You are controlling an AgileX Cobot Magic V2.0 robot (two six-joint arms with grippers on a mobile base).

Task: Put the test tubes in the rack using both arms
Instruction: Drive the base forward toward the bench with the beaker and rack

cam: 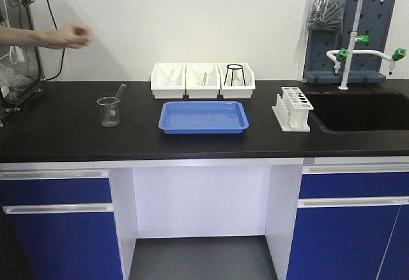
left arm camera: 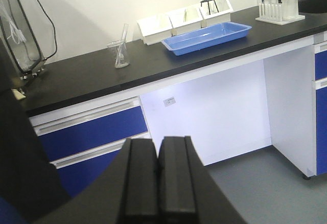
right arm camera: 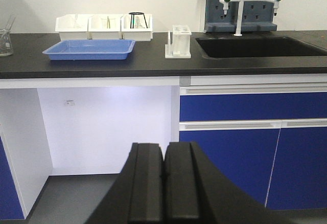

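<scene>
A slim clear test tube (cam: pixel 119 92) leans in a glass beaker (cam: pixel 109 111) on the left of the black counter; the left wrist view shows the test tube (left arm camera: pixel 124 32) too. The white rack (cam: pixel 293 108) stands on the right, beside the sink, with its holes empty. My left gripper (left arm camera: pixel 158 140) is shut on nothing, low in front of the blue drawers and far from the beaker (left arm camera: pixel 120 55). My right gripper (right arm camera: pixel 164 145) is also shut and empty, below counter height, with the rack (right arm camera: pixel 179 42) well beyond it. Neither arm shows in the front view.
A blue tray (cam: pixel 203 116) lies mid-counter before three white bins (cam: pixel 202 80). The black sink (cam: pixel 364 110) and a white faucet (cam: pixel 348 50) are at the right. A person's hand (cam: pixel 71 36) reaches in at the upper left, above the counter.
</scene>
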